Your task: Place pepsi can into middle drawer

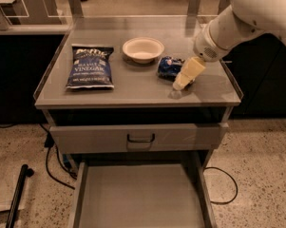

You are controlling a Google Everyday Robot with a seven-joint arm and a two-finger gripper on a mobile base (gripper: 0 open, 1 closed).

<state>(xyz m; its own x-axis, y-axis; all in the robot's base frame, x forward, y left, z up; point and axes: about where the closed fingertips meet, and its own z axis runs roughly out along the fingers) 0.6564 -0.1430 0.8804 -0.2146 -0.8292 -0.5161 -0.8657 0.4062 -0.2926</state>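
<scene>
The can [169, 66] lies on its side on the tabletop [133, 87], right of centre and towards the front half, its blue wall and logo facing up. It is not in the drawer. Just to its right, and partly across its right end, the tool [180, 83] slants down and to the left, its cream tip close to or touching the tabletop in front of the can. The tool is apart; I cannot tell whether it touches the can. The white arm [249, 15] reaches in from the upper right corner.

Left of the can, near but apart from it, stands a white bowl [143, 49]. Further left, well apart from the can, a blue chip bag [90, 66] lies flat, label up.

Under the tabletop sits a closed grey front [100, 137] with a dark loop handle [140, 138]. Below that, the drawer [140, 194] stands pulled out towards the camera, its plain grey floor and low side walls in view. Dark cables [48, 161] trail over the speckled floor on both sides.
</scene>
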